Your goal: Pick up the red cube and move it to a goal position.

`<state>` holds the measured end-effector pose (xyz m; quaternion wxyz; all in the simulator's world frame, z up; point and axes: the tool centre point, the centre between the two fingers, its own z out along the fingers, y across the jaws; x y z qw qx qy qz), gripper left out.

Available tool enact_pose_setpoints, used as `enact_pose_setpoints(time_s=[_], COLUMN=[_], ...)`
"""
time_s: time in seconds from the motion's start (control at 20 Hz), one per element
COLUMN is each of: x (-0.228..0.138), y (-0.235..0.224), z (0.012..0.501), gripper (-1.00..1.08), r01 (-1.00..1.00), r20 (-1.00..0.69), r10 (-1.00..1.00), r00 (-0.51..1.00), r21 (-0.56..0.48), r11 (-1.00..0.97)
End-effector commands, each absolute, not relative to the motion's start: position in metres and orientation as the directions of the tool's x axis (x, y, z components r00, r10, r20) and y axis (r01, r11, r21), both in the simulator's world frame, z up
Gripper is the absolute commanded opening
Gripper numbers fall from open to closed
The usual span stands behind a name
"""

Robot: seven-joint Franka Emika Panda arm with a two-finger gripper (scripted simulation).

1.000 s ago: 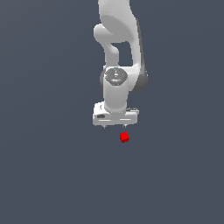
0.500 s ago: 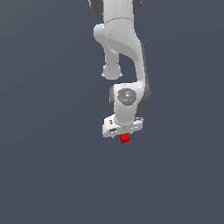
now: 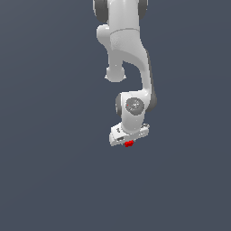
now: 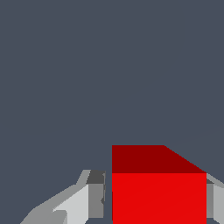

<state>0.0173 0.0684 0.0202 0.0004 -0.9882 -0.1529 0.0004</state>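
The red cube [image 3: 129,144] lies on the dark grey floor, mostly covered by the white gripper [image 3: 128,140], which is lowered straight onto it. In the wrist view the cube [image 4: 158,192] sits between the two fingers of the gripper [image 4: 155,199]. One grey finger [image 4: 96,199] stands a narrow gap away from the cube's side. The other finger [image 4: 215,199] is right at its opposite side. The jaws are open around the cube, which rests on the floor.
The white arm [image 3: 128,54] rises from the gripper to the top edge of the exterior view. The plain dark grey floor [image 3: 54,171] is all around, with no other object in view.
The gripper has come down from above the cube until its fingers straddle it. The cube has not moved.
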Motion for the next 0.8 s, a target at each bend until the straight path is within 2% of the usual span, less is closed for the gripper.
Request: enact_pose_setpoints(time_s=[0.0, 0.75], x=[0.0178, 0.0167], y=[0.0685, 0.0672], z=[0.0199, 0.0297], gripper=[-1.00, -1.00], r01=[0.304, 0.303], r20=[0.000, 0.000], r10=[0.304, 0.303], r00=[0.953, 0.953], r21=[0.000, 0.000], r11=[-0.953, -0.953])
